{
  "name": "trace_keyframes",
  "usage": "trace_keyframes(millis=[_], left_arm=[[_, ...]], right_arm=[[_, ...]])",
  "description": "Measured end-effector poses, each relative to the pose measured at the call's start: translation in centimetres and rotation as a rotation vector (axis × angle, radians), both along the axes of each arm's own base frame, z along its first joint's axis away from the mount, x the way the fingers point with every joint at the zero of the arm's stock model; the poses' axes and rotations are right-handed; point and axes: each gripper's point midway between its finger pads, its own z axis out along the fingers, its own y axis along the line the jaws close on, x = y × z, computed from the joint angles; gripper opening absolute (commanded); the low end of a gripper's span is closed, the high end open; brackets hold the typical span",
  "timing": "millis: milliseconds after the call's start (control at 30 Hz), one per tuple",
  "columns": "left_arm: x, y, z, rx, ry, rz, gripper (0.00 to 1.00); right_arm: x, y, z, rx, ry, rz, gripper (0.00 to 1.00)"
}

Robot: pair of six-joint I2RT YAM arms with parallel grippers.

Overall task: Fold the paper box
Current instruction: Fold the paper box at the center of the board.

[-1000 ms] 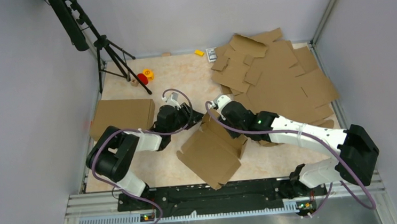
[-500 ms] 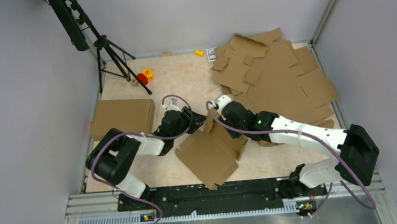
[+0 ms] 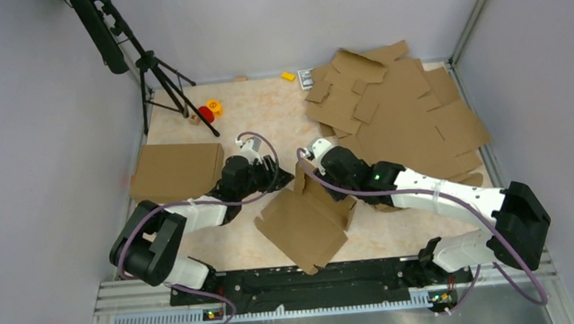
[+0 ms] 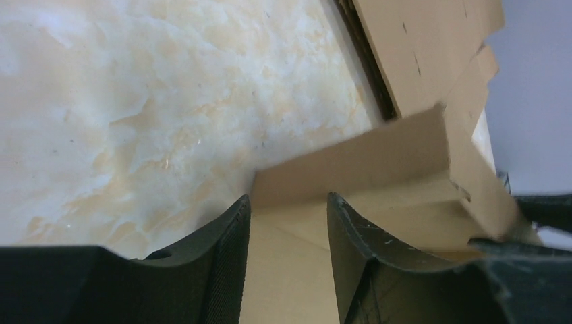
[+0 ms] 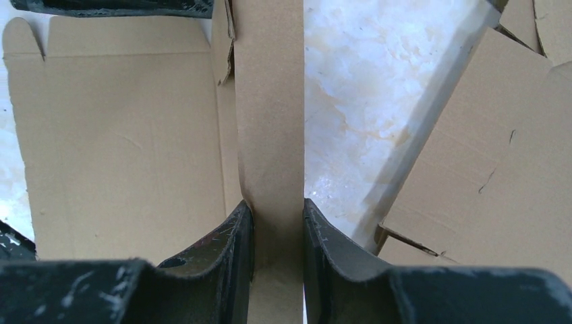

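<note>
Pinching an upright flap of the paper box (image 3: 302,224) in right gripper (image 5: 276,206), left gripper (image 4: 289,202) gaping at box's eleven o'clock.

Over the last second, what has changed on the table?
The left arm swung its elbow back and outward, toward the near edge; the left gripper stays at the far left corner of the paper box, jaws apart. The right gripper stays clamped on a raised flap. The box and the cardboard pile haven't visibly moved.
</note>
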Motion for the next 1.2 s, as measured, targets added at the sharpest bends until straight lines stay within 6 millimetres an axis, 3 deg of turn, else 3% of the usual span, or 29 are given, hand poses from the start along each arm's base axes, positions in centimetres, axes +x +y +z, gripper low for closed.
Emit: trace_keyframes(millis=[367, 500, 667, 800, 867, 1033, 1200], left_arm=[[-4.4, 0.0, -1.0, 0.02, -0.045, -0.302, 0.47], [-4.6, 0.6, -0.9, 0.042, -0.06, -0.319, 0.46], [-4.2, 2.2, 1.4, 0.031, -0.154, -0.267, 0.39], [-3.2, 3.9, 3.7, 0.037, -0.243, -0.16, 0.19], [-2.2, 5.0, 4.6, 0.043, -0.27, -0.09, 0.0], [0.6, 7.5, 4.3, 0.088, -0.225, 0.045, 0.0], [4.3, 6.2, 3.2, 0.117, -0.116, 0.026, 0.0]], right_arm=[[0.6, 1.4, 0.8, 0.033, -0.039, 0.053, 0.13], [0.7, 1.7, 1.0, 0.032, -0.047, 0.079, 0.13], [0.7, 1.7, 1.0, 0.027, -0.05, 0.09, 0.13], [0.7, 1.7, 1.1, 0.026, -0.052, 0.093, 0.13], [0.8, 1.8, 1.2, 0.028, -0.053, 0.093, 0.13], [0.8, 1.7, 1.2, 0.028, -0.053, 0.092, 0.12], [0.8, 1.7, 1.2, 0.031, -0.05, 0.091, 0.12]])
